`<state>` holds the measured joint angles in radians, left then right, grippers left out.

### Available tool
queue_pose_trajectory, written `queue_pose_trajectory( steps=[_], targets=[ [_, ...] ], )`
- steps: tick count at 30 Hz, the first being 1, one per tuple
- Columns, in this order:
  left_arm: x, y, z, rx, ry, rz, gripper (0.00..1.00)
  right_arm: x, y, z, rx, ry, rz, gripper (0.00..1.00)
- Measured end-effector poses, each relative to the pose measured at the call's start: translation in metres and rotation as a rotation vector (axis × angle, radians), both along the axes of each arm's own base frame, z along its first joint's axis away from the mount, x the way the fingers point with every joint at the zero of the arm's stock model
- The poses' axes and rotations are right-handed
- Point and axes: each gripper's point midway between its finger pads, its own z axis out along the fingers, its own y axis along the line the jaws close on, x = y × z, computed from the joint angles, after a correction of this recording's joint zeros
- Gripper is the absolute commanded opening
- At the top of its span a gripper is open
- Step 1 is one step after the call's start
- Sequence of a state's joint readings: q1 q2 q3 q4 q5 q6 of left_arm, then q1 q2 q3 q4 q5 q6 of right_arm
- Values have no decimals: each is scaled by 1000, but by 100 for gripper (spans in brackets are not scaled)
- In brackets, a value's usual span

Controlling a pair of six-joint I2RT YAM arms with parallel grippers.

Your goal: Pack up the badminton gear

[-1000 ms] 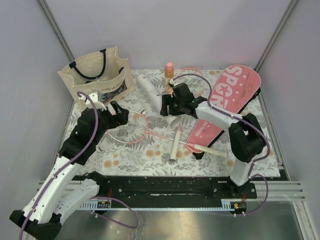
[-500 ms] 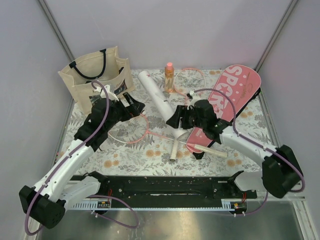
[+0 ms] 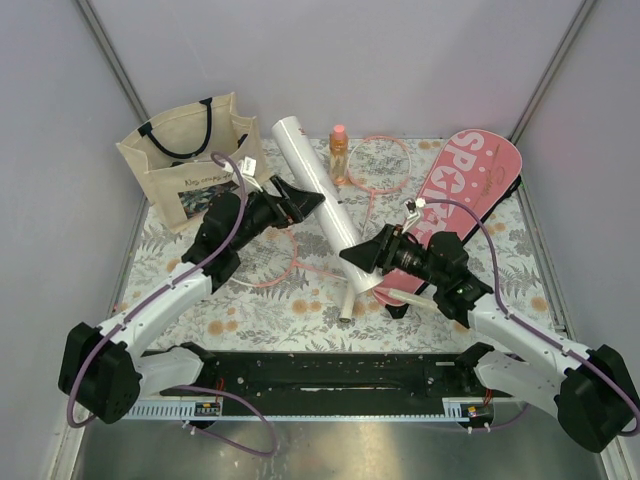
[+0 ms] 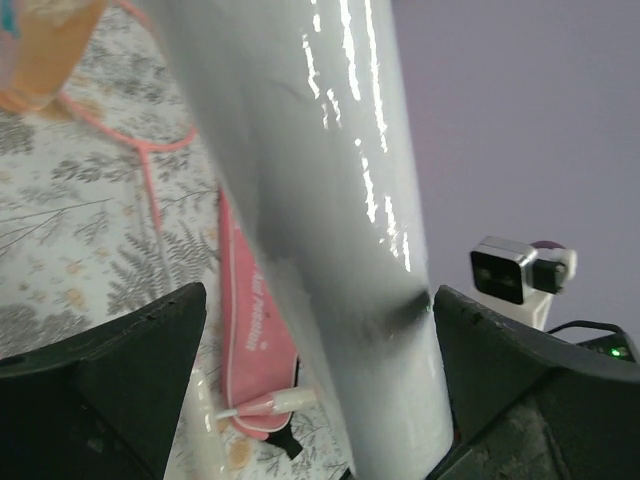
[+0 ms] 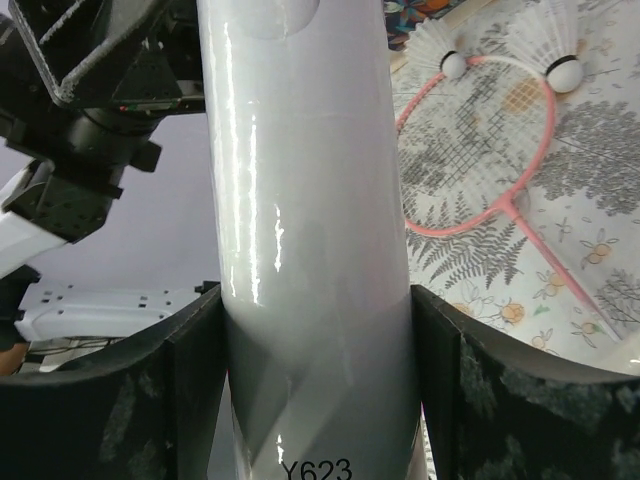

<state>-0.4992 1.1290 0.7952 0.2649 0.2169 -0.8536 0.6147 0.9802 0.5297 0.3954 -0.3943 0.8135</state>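
Holding long white tube [image 3: 306, 160] tilted up, top end just left of orange bottle [image 3: 339, 152]: R gripper [image 3: 363, 252] clamped on its low end; L gripper [image 3: 305, 197] spread wide astride it, prob. to steady it for packing.

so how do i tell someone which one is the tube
Start at the beige tote bag at the far left; just right of it a long white tube slants down into the right gripper. It is the only plain glossy white cylinder, far thicker than the white handles of the pink rackets.
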Motion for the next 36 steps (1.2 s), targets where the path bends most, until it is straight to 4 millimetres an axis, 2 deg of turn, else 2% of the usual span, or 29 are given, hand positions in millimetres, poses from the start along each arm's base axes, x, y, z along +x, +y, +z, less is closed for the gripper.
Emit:
queue_pose_trajectory(
  steps=[5,12,14,17,22,26,29,32,36],
  targets=[
    [-5,-18,16,-93,-72,-78,98,-9,4,9,66,-5,44,47],
    [-7,-28,23,-161,-101,-136,88,-19,5,9,124,-4,85,53],
    [-8,-28,26,-171,-105,-138,82,-21,5,4,124,-2,95,59],
    [-8,-29,26,-174,-101,-143,73,-23,6,3,134,-11,108,72],
    [-11,-31,23,-162,-89,-163,68,-25,6,-2,117,-7,121,93],
    [-15,-32,10,-94,-49,-183,66,-28,3,-8,76,-8,119,97],
    [-24,-31,9,-29,-35,-210,66,-31,-2,-12,20,-6,109,98],
    [-35,-23,19,72,-68,-226,66,-29,-10,-4,-48,-11,72,98],
    [-49,-5,29,208,-119,-221,66,-26,-23,33,-100,-89,8,98]
  ],
)
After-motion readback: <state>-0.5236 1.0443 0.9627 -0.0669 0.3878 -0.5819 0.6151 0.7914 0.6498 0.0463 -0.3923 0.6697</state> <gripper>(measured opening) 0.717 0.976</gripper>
